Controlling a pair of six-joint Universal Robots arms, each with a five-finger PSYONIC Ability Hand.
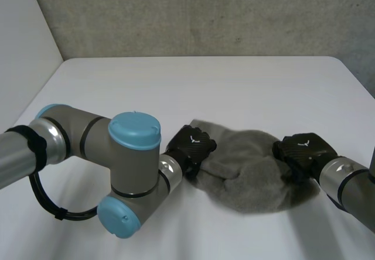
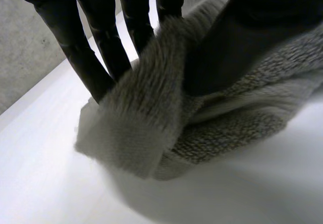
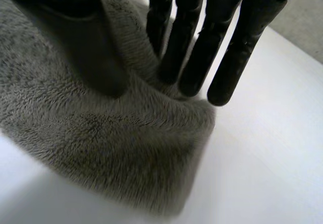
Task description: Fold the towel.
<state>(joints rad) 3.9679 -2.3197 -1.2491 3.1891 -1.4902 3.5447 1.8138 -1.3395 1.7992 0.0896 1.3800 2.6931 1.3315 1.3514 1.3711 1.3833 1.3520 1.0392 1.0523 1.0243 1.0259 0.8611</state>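
Observation:
A grey fluffy towel [image 1: 249, 175] lies bunched on the white table [image 1: 205, 84] near its front edge, between my two hands. My left hand [image 1: 190, 146] is at the towel's left end. In the left wrist view its straight fingers [image 2: 91, 57] stand behind a raised edge of the towel [image 2: 136, 133] and the thumb presses from the other side, pinching it. My right hand [image 1: 304, 149] is at the towel's right end. There the thumb lies on the towel [image 3: 116, 143] and the fingers [image 3: 232, 57] are apart from the thumb, not pinching the cloth.
The left arm's grey elbow with light-blue caps [image 1: 135, 131] sits low over the table's front left. A grey wall [image 1: 205, 14] stands behind the table's far edge.

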